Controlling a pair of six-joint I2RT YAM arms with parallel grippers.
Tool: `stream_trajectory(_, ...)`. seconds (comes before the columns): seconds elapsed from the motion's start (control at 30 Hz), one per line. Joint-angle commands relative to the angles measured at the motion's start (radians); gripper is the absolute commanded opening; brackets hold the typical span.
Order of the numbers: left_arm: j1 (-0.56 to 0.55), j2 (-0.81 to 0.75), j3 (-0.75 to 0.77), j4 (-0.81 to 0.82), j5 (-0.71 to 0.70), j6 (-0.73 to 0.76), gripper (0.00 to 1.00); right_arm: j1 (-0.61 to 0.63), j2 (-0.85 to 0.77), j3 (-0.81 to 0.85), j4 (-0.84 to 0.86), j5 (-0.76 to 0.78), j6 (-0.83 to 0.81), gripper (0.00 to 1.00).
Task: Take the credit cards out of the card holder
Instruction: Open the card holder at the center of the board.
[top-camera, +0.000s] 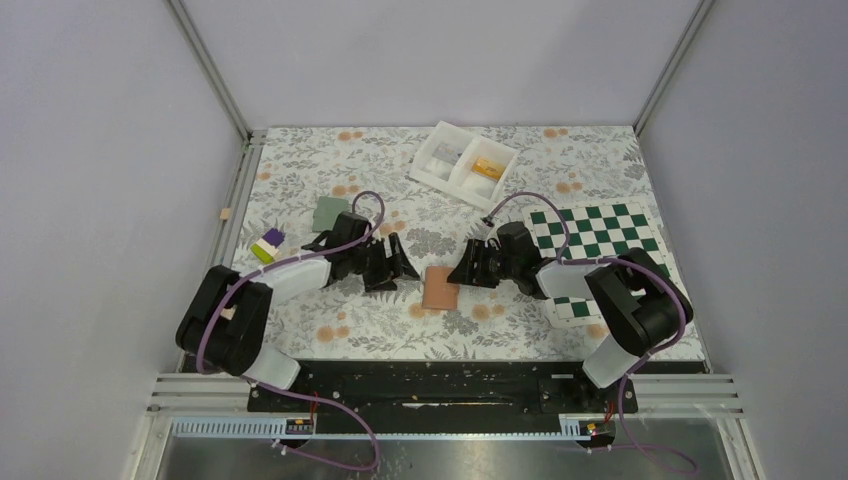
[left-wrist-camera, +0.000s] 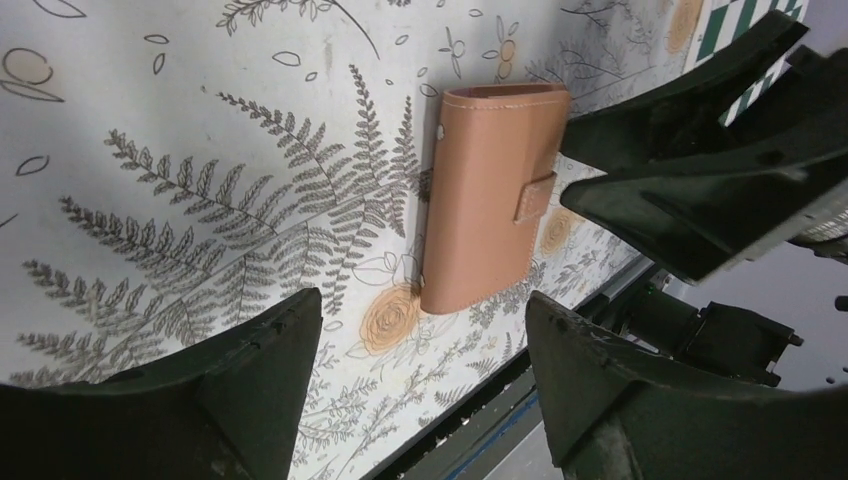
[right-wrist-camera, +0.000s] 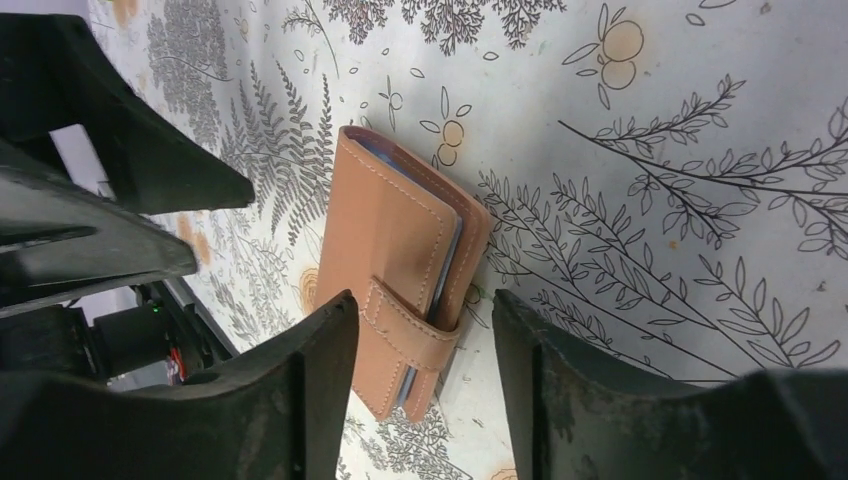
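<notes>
The tan card holder (top-camera: 440, 288) lies closed flat on the floral table between the two arms, its tab strap fastened (right-wrist-camera: 415, 335). Thin bluish edges show between its covers (right-wrist-camera: 452, 262). My right gripper (right-wrist-camera: 422, 298) is open, low over the strap end of the card holder (right-wrist-camera: 385, 235), one finger on each side. My left gripper (left-wrist-camera: 420, 330) is open just left of the card holder (left-wrist-camera: 490, 195), with nothing between its fingers. A grey-green credit card (top-camera: 328, 212) and a small stack of purple and lime cards (top-camera: 267, 245) lie on the table behind the left arm.
A white two-compartment tray (top-camera: 463, 163) stands at the back centre. A green-and-white chessboard mat (top-camera: 595, 235) lies under the right arm. The table's near edge and black rail (left-wrist-camera: 560, 400) run close in front of the holder. The two grippers (top-camera: 400, 265) (top-camera: 462, 268) face each other closely.
</notes>
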Motion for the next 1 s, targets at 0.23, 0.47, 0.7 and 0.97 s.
stream_trajectory(0.23,-0.096,0.125,0.035,0.12,-0.01,-0.047,0.69,-0.009,0.059,-0.043,0.186,-0.022,0.175,0.64)
stream_trajectory(0.47,-0.102,0.164,0.022,0.165,-0.007,-0.058,0.66,-0.009,0.115,-0.043,0.255,-0.036,0.224,0.65)
stream_trajectory(0.7,-0.104,0.198,0.019,0.18,0.005,-0.061,0.63,-0.009,0.165,-0.045,0.354,-0.089,0.278,0.59)
stream_trajectory(0.97,-0.106,0.218,0.017,0.187,0.015,-0.064,0.57,-0.009,0.215,-0.046,0.458,-0.151,0.33,0.49)
